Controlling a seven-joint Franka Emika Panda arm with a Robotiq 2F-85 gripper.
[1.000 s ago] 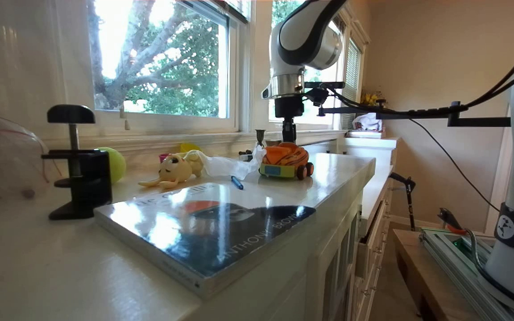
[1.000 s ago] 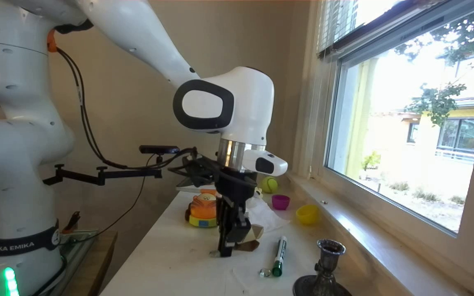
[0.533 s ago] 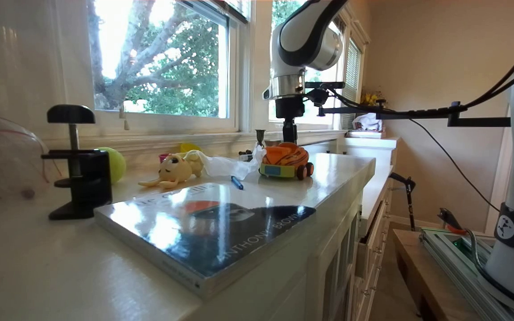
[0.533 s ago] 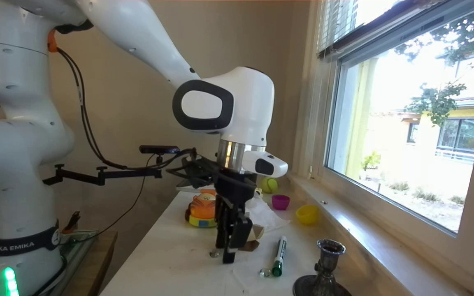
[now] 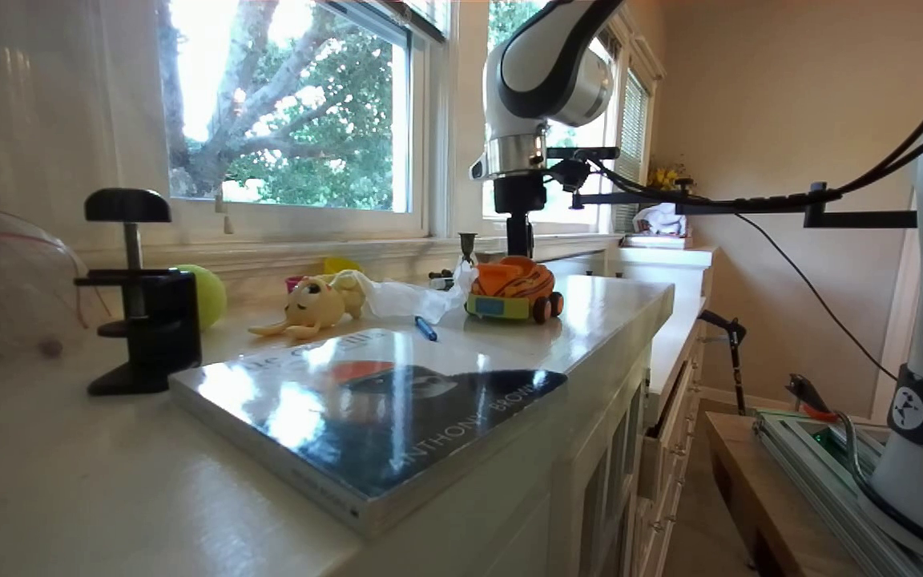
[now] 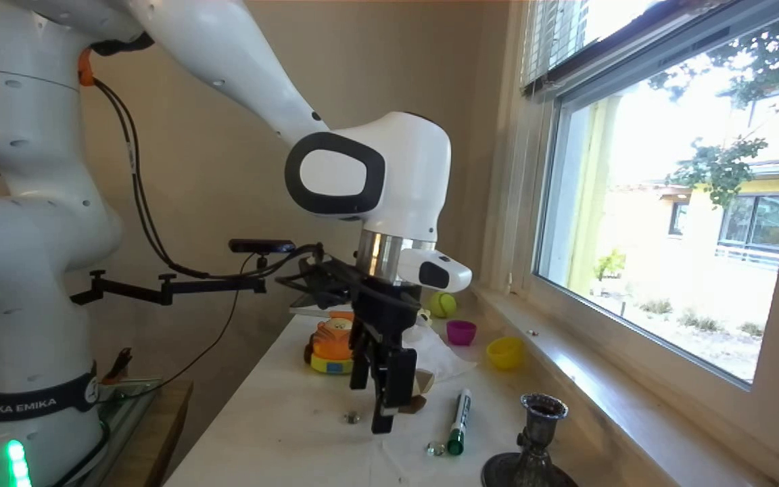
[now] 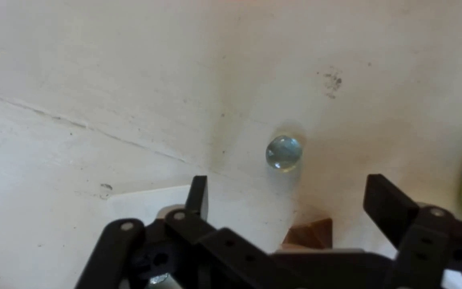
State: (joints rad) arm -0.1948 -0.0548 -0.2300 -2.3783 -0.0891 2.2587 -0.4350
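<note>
Glass-clear, the marble (image 7: 284, 153) lies in from the bench's (image 6: 281, 419) near edge; my empty fingers (image 7: 391, 210), just spread apart, could straddle it.

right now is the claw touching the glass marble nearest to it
Apart. The wrist view shows bare countertop between the glass marble and both sides of the open claw.

Blown-out windows (image 5: 285, 104) throw white glare across the glossy book (image 5: 369, 417).
</note>
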